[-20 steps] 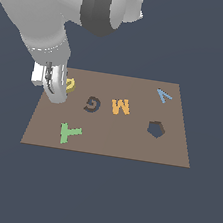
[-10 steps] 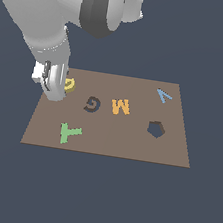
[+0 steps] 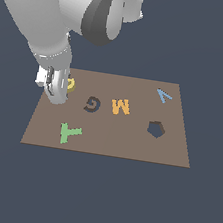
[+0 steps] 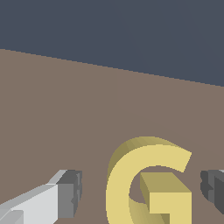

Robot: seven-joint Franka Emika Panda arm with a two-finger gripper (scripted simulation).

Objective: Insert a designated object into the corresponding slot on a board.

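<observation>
end effector [image 4: 142,190] is sitting spread around the yellow g [image 4: 148,181] near the board [image 3: 128,146] corner, not pinching yet; g slot [image 3: 91,103] is waiting unfilled.

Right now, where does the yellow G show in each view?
Exterior view: yellow G near the board's far corner on the exterior view's left, mostly hidden behind the claw.
Wrist view: G fills the foreground between the claw's fingers.
Shared landmark: the brown board.

4 letter blocks [image 3: 120,106], 2 recesses [image 3: 155,129], 1 board [image 3: 128,146].
</observation>
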